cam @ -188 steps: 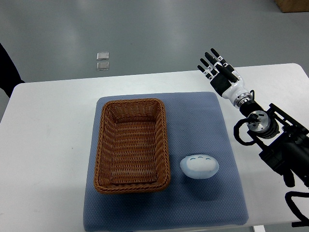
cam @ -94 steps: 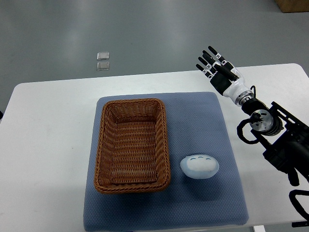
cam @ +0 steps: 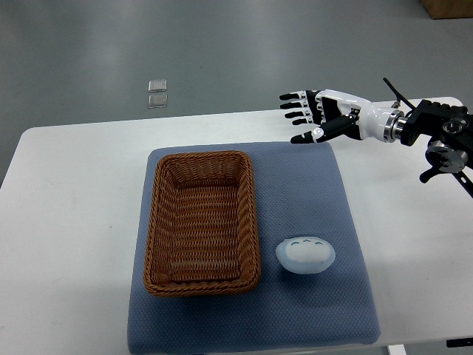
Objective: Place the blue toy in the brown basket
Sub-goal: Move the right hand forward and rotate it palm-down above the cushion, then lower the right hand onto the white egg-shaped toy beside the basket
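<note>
The pale blue, egg-shaped soft toy [cam: 305, 256] lay on the blue-grey padded mat [cam: 310, 192] that covered the middle of the white worktop [cam: 74, 207], just beside the right wall of the brown woven wicker basket [cam: 201, 222] and near its front corner. Nothing was in the basket. The robot's right hand [cam: 319, 117], black and white, hung over the far edge of the mat, well apart from the toy, with its fingers [cam: 292, 97] spread wide and holding nothing. The left arm was nowhere to be seen.

To my eye this was the reaching stage: the toy had not been grasped. The next move would call for the hand to travel toward the near side of the mat, come down over the toy, and close round its rounded body before lifting it sideways over the basket's rim.
</note>
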Controlling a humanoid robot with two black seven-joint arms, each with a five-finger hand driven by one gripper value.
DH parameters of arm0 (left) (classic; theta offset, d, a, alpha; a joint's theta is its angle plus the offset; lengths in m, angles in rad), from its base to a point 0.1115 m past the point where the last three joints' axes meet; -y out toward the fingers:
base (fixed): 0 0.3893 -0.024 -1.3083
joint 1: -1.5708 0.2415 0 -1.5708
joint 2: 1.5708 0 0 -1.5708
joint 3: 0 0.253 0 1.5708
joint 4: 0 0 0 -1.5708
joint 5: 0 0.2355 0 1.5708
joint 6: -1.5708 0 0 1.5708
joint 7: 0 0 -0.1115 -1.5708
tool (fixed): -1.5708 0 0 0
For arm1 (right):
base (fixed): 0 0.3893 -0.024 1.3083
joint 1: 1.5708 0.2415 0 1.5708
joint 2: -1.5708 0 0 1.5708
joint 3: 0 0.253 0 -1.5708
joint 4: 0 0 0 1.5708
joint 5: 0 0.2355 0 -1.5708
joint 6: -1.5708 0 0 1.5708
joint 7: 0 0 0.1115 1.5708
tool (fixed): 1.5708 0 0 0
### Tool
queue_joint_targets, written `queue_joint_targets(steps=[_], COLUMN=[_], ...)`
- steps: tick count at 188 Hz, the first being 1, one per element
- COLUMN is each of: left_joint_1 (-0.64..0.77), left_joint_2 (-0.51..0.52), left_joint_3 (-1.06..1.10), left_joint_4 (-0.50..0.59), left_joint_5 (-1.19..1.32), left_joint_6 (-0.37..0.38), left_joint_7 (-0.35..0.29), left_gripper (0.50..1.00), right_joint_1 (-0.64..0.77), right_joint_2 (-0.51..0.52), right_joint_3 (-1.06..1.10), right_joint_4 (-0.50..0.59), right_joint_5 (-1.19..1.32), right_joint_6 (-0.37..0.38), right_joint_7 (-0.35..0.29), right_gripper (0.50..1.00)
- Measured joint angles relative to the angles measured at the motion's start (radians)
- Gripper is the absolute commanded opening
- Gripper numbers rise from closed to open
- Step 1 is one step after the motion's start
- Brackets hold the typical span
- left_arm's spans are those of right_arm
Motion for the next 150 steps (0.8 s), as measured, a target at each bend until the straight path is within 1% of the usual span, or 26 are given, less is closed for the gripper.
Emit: queue_joint_targets(steps=[35, 62, 73, 89, 128, 150], left_joint_1=[-0.002, -0.002, -0.002, -0.002, -0.002, -0.002], left_joint_2=[0.000, 0.000, 0.000, 0.000, 0.000, 0.000], left_joint_3=[0.000, 0.000, 0.000, 0.000, -0.001, -0.002], left_joint_4=[0.001, 0.000, -0.001, -0.001, 0.001, 0.002], left_joint_5=[0.000, 0.000, 0.000, 0.000, 0.000, 0.000], left_joint_6=[0.000, -0.003, -0.004, -0.004, -0.004, -0.004], left_joint_7=[0.000, 0.000, 0.000, 0.000, 0.000, 0.000], left_gripper=[1.000, 1.000, 1.000, 1.000, 1.000, 1.000], right_joint_1=[0.147, 0.190, 0.188, 0.167, 0.082, 0.034], right_joint_2=[-0.161, -0.246, -0.276, -0.302, -0.312, -0.312], right_joint_3=[-0.244, -0.328, -0.349, -0.377, -0.386, -0.386], right_joint_4=[0.165, 0.306, 0.368, 0.428, 0.495, 0.516], right_joint_5=[-0.054, -0.046, -0.037, -0.015, 0.000, -0.002], right_joint_6=[0.039, 0.062, 0.066, 0.066, 0.050, 0.024], right_joint_7=[-0.059, -0.094, -0.102, -0.109, -0.111, -0.111], right_gripper=[0.911, 0.913, 0.911, 0.911, 0.911, 0.911])
